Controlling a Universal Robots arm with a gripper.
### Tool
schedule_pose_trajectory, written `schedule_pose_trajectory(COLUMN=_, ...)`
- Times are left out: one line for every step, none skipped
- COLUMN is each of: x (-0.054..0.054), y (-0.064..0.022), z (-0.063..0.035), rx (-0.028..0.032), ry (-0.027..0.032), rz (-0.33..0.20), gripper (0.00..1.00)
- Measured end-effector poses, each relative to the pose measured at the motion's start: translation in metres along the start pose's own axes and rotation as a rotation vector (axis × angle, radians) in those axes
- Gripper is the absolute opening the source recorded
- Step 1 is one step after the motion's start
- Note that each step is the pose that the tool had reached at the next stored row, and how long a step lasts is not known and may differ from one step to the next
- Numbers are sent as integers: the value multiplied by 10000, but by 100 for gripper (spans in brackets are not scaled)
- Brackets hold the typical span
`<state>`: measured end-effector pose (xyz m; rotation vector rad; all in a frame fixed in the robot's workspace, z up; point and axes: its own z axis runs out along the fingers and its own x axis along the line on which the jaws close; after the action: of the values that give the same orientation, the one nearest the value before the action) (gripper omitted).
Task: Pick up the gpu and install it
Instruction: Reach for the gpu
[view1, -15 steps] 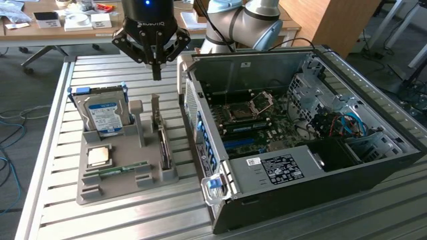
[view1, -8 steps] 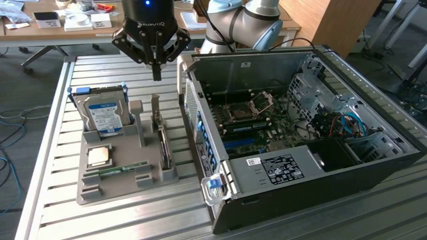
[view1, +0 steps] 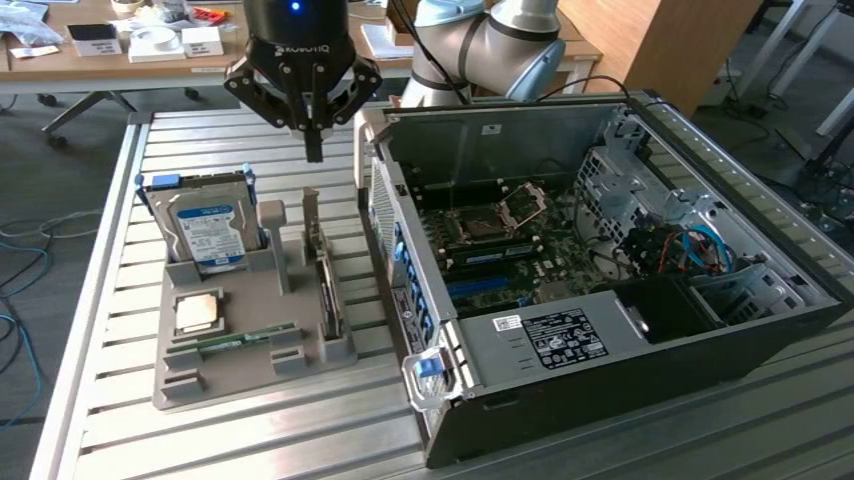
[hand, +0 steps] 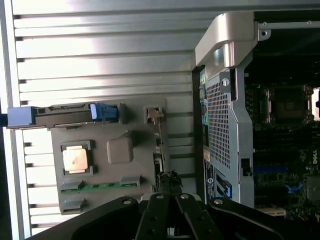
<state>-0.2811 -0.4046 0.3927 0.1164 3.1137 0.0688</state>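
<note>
End effector (view1: 315, 150) closed, my fingertips pressed together with nothing clamped between them, pointing straight down over the far end of the holder.

Nearest ground: slatted metal counter (view1: 200, 440). On it, a grey moulded holder (view1: 240, 375) towards the exterior view's left.

- Near end of the holder: narrow green RAM strip (view1: 247, 340), standing on its long edge in its groove.
- Just beyond it: square CPU (view1: 200, 312), flat in its pocket.
- Along the holder's side on the exterior view's right: the gpu (view1: 324, 285), standing on edge in a slot and seen edge-on as a thin card running near to far. My fingertips hang above its far end, apart from it. From the wrist view the same card (hand: 159, 145) shows as a thin line just ahead of my end effector (hand: 168, 190).
- Far end, exterior view's left: hard drive (view1: 207, 235), upright, blue-white label facing the near side.

Exterior view's right: open computer case (view1: 747, 330) lying on its side just beside the holder, motherboard (view1: 534, 250) exposed.

Beyond: my arm (view1: 494, 50), then a wooden desk (view1: 80, 65) carrying small boxes.
</note>
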Motion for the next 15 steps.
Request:
schedule_pose_trajectory(x=0, y=-4, z=0, rx=0, ry=0, rz=1, gripper=11)
schedule_pose_trajectory(x=0, y=-8, z=-1, rx=0, ry=0, rz=1, gripper=11)
schedule_pose_trajectory(x=0, y=-10, z=-1, rx=0, ry=0, rz=2, gripper=11)
schedule_pose_trajectory(x=0, y=-11, z=0, rx=-1, ry=-1, rz=2, gripper=11)
schedule_pose_trajectory(x=0, y=-11, z=0, rx=-1, ry=-1, rz=3, gripper=11)
schedule_pose_trajectory(x=-1, y=-11, z=0, rx=0, ry=0, rz=2, gripper=11)
schedule_pose_trajectory(x=-1, y=-12, z=-1, rx=0, ry=0, rz=1, gripper=11)
schedule_pose_trajectory(x=-1, y=-12, z=-1, rx=0, ry=0, rz=1, gripper=11)
schedule_pose_trajectory(x=-1, y=-12, z=0, rx=0, ry=0, rz=1, gripper=11)
schedule_pose_trajectory(x=0, y=-12, z=0, rx=-1, ry=0, rz=1, gripper=11)
schedule_pose_trajectory(x=-1, y=-12, z=0, rx=0, ry=0, rz=1, gripper=11)
schedule_pose_trajectory(x=-1, y=-12, z=0, rx=0, ry=-1, rz=1, gripper=11)
schedule_pose_trajectory(x=-1, y=-17, z=-1, rx=-1, ry=0, rz=0, gripper=11)
schedule_pose_trajectory(x=-2, y=-23, z=0, rx=0, ry=0, rz=-1, gripper=11)
schedule_pose_trajectory(x=-2, y=-31, z=1, rx=0, ry=0, rz=0, gripper=11)
